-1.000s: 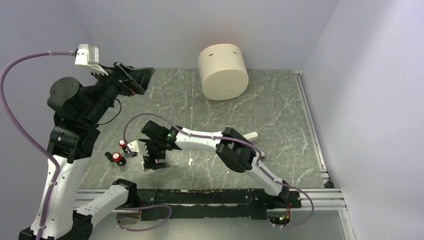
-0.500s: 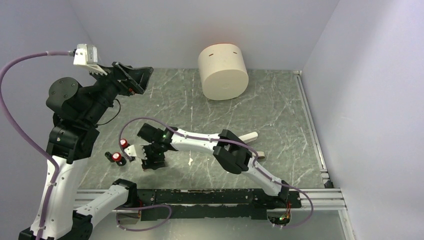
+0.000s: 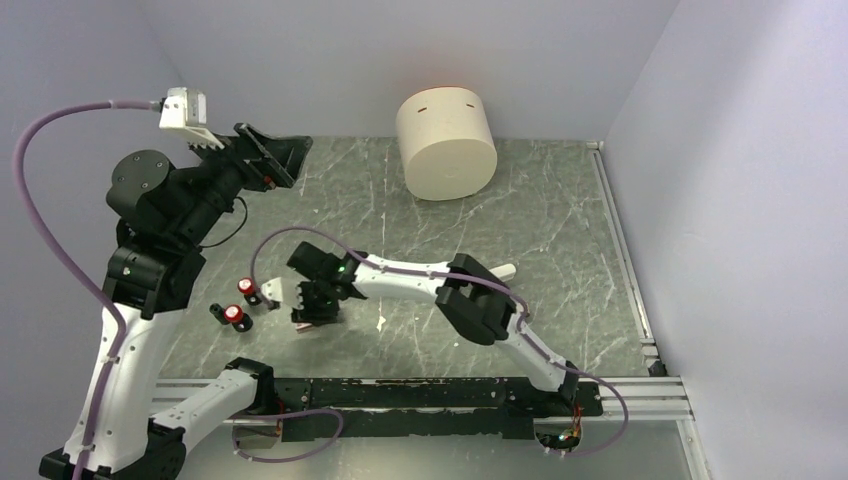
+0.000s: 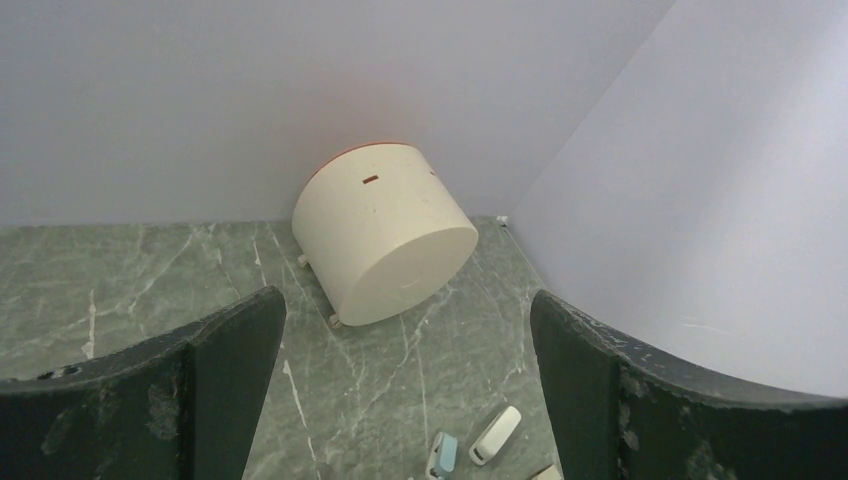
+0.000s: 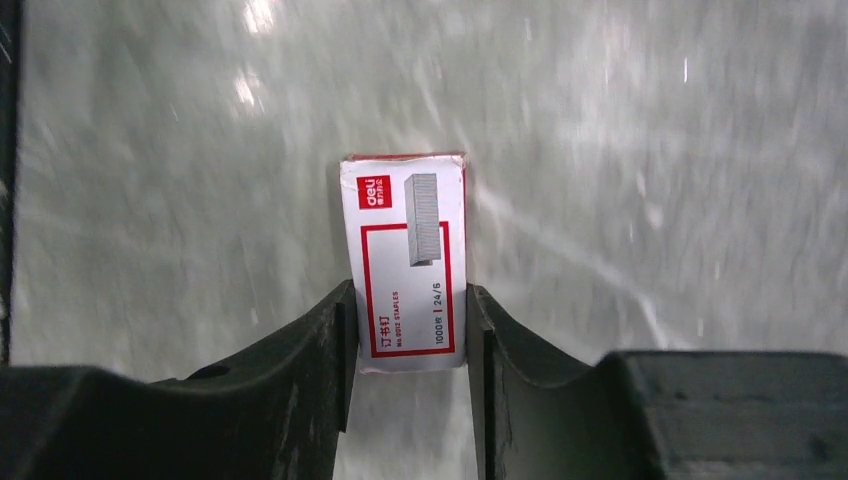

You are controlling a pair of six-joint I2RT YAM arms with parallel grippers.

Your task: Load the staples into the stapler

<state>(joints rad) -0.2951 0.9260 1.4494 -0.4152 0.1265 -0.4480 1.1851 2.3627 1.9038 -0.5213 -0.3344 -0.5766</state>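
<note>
Only print I can read is on the staples box [image 5: 410, 262], right wrist view. Top left is a red square with "deli" in white. Beside it is a drawing of a staple strip. Below, inside a red frame and running sideways: "订书钉", small print that looks like "No.0012 STAPLES", and "1000 | 24/6".

2 white-and-black arms [image 3: 120, 350], purple cables [image 3: 50, 230], scuffed black gripper fingers [image 5: 300, 380]

— What has changed on the right?
— The right end effector [image 5: 410, 300] has drawn its fingers in from wide apart; they now touch both long sides of the staples box [image 5: 405, 240].
— And on the left?
— The left arm [image 3: 150, 215] has shifted slightly to the right.
</note>
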